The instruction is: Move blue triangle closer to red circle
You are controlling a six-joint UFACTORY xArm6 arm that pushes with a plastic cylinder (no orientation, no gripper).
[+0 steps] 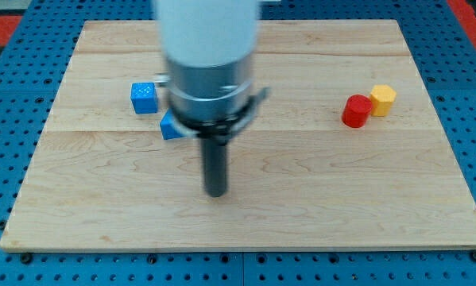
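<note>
The blue triangle lies left of centre on the wooden board, partly hidden behind my arm. The red circle sits far off at the view's right, touching a yellow block. My tip rests on the board below and to the right of the blue triangle, apart from it.
A blue cube sits up and left of the blue triangle. A yellow hexagon-like block sits against the red circle's upper right. The arm's white and grey body hides the board's upper middle. Blue pegboard surrounds the board.
</note>
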